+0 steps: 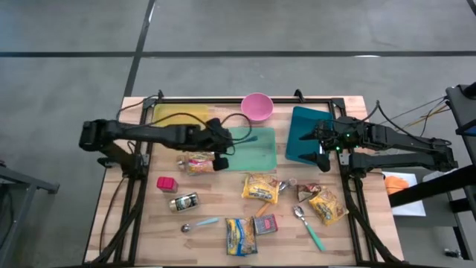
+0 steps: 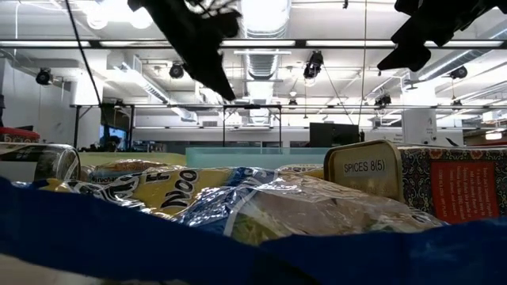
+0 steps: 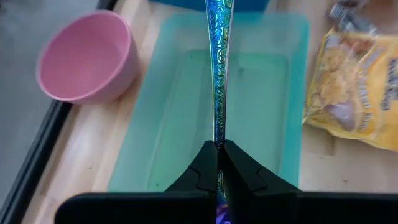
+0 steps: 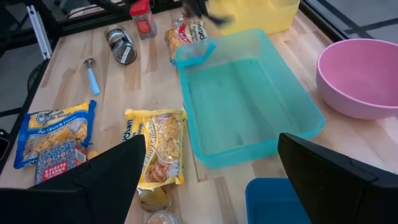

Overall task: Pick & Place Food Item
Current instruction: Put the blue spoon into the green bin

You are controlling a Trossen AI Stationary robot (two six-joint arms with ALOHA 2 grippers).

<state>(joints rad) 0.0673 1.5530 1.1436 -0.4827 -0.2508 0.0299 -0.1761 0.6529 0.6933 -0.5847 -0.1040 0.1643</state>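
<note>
Spoon point(image 3: 219, 74): handle clamped in the closed left gripper point(image 3: 219, 163), held out above the green tray point(image 3: 155, 124) beside the pink bowl point(image 3: 87, 56); right gripper point(image 4: 208, 180) open, empty, over the desk point(image 4: 149, 87).

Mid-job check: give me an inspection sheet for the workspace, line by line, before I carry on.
Surface: wooden table, black frame.
Job's things: green tray, teal tray, yellow tray, pink bowl; noodle packets lying loose in front.
Clutter: red jar, tin, spoons, spice box.
Grippers: left hand shut on an iridescent utensil handle over the green tray; right hand open, empty, beside the teal tray.
Cables: black leads along the side frames.
Surroundings: grey floor; orange item off the table's right.
</note>
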